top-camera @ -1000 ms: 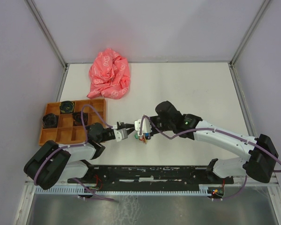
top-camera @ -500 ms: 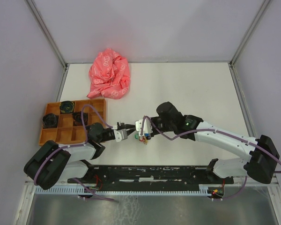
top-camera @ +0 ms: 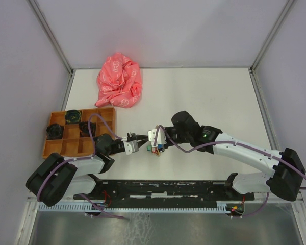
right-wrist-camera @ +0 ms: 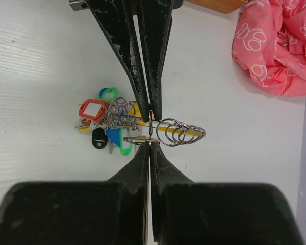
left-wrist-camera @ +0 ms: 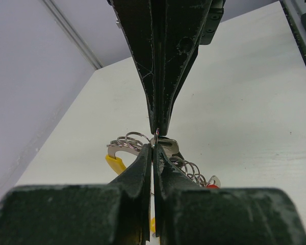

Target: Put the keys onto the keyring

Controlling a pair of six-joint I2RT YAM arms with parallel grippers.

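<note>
My two grippers meet tip to tip well above the table, just right of the orange tray. The left gripper [left-wrist-camera: 153, 148] [top-camera: 142, 144] is shut on a thin steel keyring [right-wrist-camera: 151, 126] standing on edge. The right gripper [right-wrist-camera: 150, 145] [top-camera: 152, 143] is shut on the same ring from the opposite side. A flat silver key blade [right-wrist-camera: 134, 139] lies across the right fingertips. The keys hang in a bunch with coloured tags: a red head [right-wrist-camera: 92, 109] and a black head [right-wrist-camera: 98, 138] beside green and blue tags. A chain of loose rings [right-wrist-camera: 181, 133] trails off to the side.
An orange compartment tray [top-camera: 76, 148] with dark round parts sits at the left, close behind the left arm. A crumpled pink cloth [top-camera: 119, 81] lies at the back left. A yellow strip [left-wrist-camera: 114, 163] lies under the rings. A black rail runs along the near edge.
The right arm's forearm has shifted slightly to the right. Both grippers stay shut on the ring at about the same spot.
</note>
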